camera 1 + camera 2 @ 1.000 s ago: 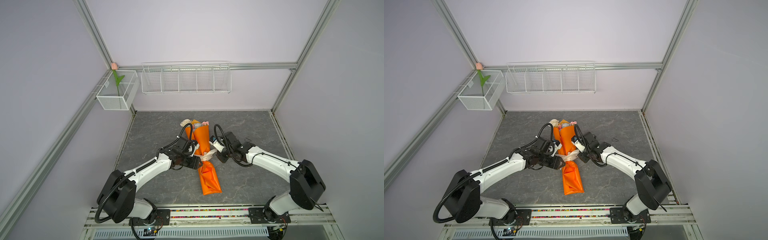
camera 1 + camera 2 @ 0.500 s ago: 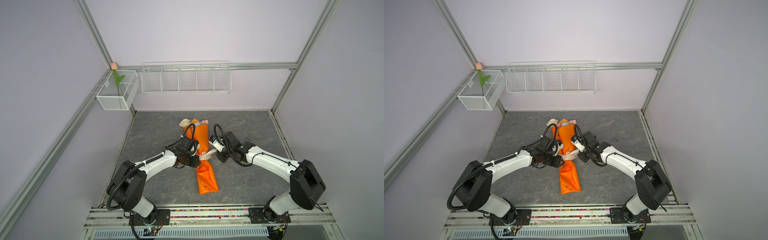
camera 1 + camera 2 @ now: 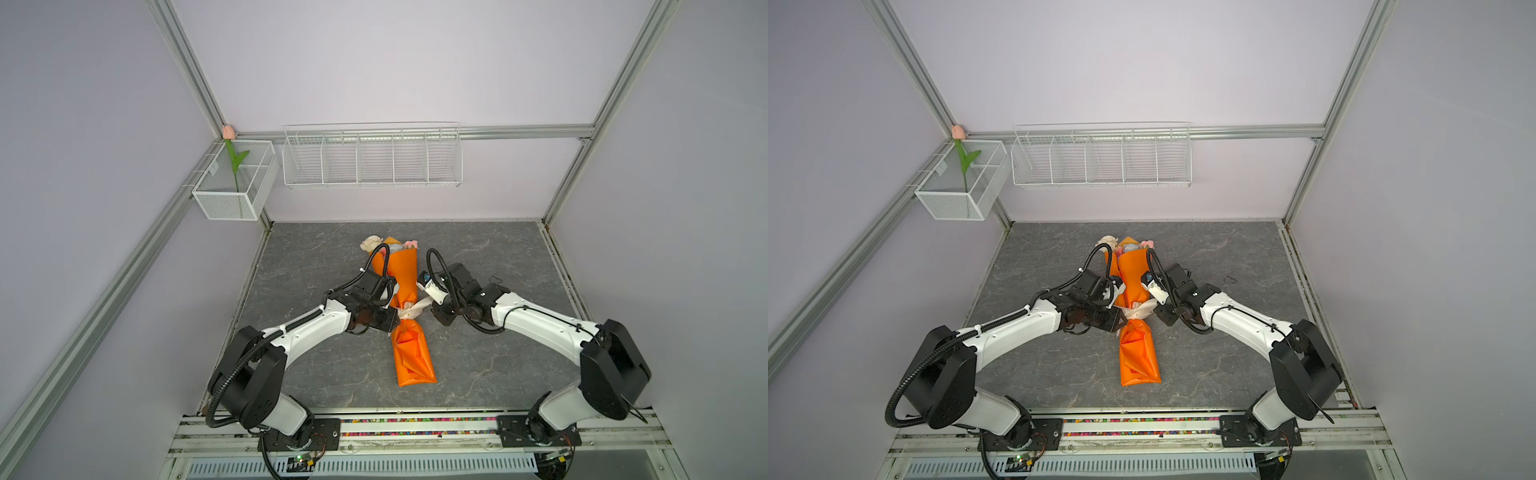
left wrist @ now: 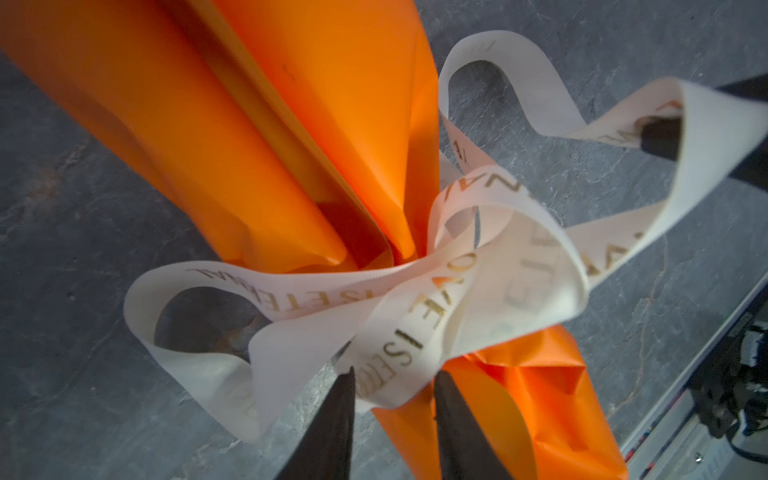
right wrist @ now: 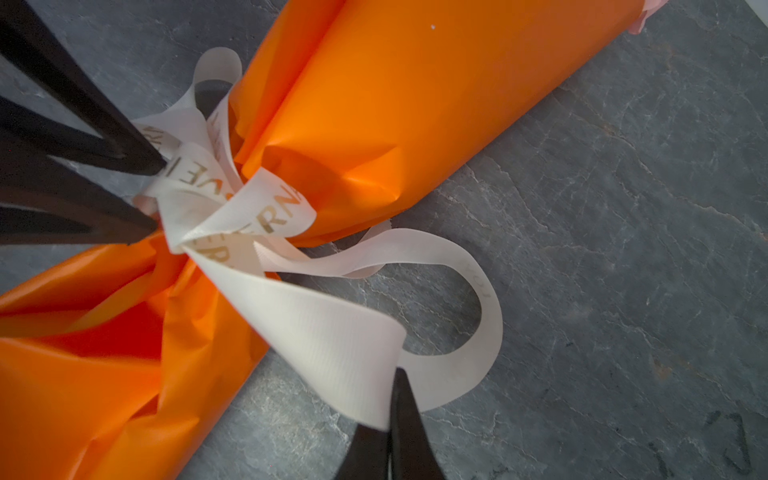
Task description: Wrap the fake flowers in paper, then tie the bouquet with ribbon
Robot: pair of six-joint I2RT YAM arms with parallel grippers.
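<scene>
a: where's the bouquet of fake flowers [image 3: 405, 286]?
b: lying flat on the grey table [image 3: 498, 361], about mid-table in both top views. heads point to 12 o'clock, the paper tail to 6.
a: how does it look?
b: it's rolled in orange wrapping paper [image 3: 1133, 278]: a smooth cone above, squeezed to a narrow waist, then a flatter, creased tail. a cream bloom and a pink one peek out at the 12 o'clock end, with something pale grey-blue between them.
a: and at the waist?
b: a cream ribbon [image 4: 415, 286] with gold lettering goes round it in loose, open loops.
a: the grippers?
b: the left gripper [image 4: 392, 376] is at 9 o'clock of the waist, jaws a narrow gap apart with a fold of ribbon between the tips. i cannot tell whether it's pinched. the right gripper [image 5: 397, 380] is at 3 o'clock, jaws pressed together on a stretch of ribbon.
</scene>
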